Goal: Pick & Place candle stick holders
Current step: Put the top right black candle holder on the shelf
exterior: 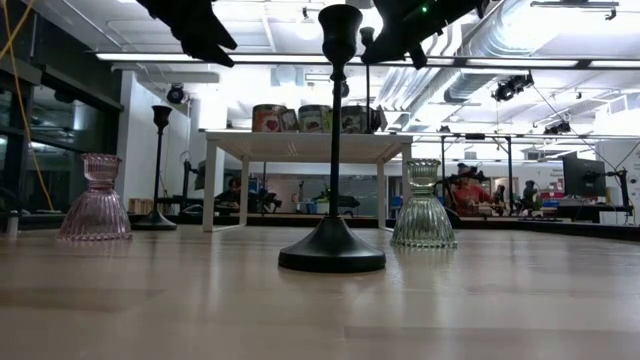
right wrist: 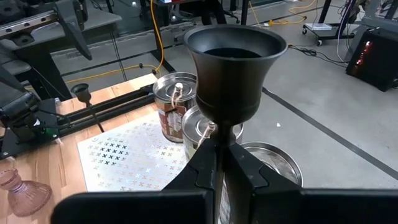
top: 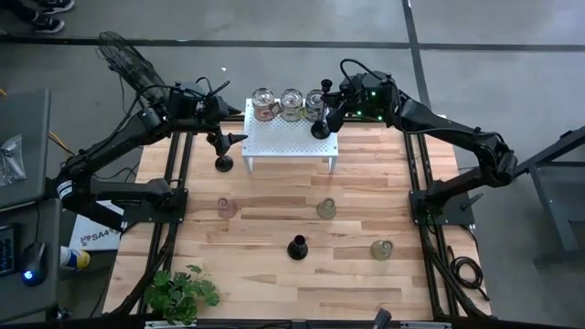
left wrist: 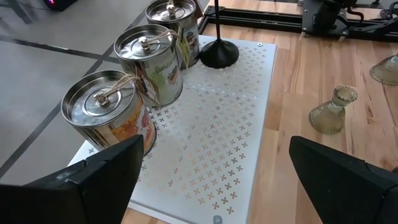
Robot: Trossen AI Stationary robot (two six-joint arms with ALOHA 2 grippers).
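A slim black candlestick [top: 320, 128] stands at the right end of the white perforated stand [top: 291, 137]. My right gripper [top: 332, 112] is shut on it. My left gripper [top: 233, 138] is open and empty above the stand's left end, its fingers wide apart in the left wrist view [left wrist: 217, 186]. A second slim black stick [top: 224, 163] stands on its round base left of the stand. A pink glass holder [top: 227, 208], two greenish glass ones [top: 326, 208] [top: 382, 249] and another black stick [top: 297, 247] stand on the table. My right gripper pinches the candlestick's stem just below its cup [right wrist: 219, 134] between its two fingers. The fingers come from the table's right side and lie across the stem. The stick is upright, and its round base [left wrist: 217, 53] rests on the stand's top.
Three metal tins [top: 291, 104] stand in a row along the stand's far edge, close beside the held stick. A leafy green plant [top: 181, 292] sits at the near left corner. Bare wood lies between the holders on the near half.
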